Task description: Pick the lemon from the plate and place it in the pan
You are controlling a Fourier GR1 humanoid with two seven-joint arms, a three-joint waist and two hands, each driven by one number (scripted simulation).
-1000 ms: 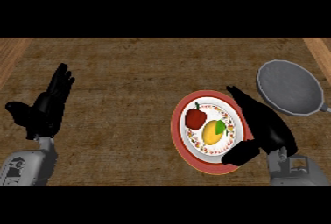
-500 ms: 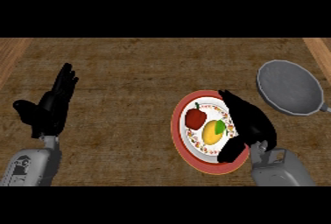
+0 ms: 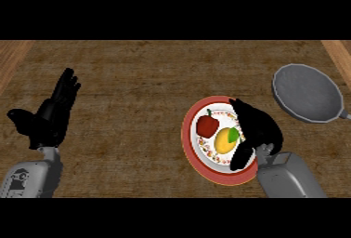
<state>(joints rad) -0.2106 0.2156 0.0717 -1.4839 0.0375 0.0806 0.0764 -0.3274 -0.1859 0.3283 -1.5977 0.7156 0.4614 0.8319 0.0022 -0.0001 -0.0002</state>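
A yellow lemon (image 3: pixel 224 142) with a green leaf lies on a red-rimmed plate (image 3: pixel 192 153), beside a red apple (image 3: pixel 207 125). My right hand (image 3: pixel 255 130) hangs over the plate's right side, just right of the lemon, fingers straight and pointing up-left, thumb reaching down past the lemon's lower right. It holds nothing. A grey pan (image 3: pixel 307 92) sits at the upper right, clear of the hand. My left hand (image 3: pixel 49 118) rests open at the far left, fingers up.
The dark wooden counter (image 3: pixel 137 83) runs between the left hand and the plate. The pan's handle points toward the right edge of the view.
My right hand has slid left over the plate, closing in on the lemon. The left hand has drifted slightly. Lemon, apple and pan stay where they were.
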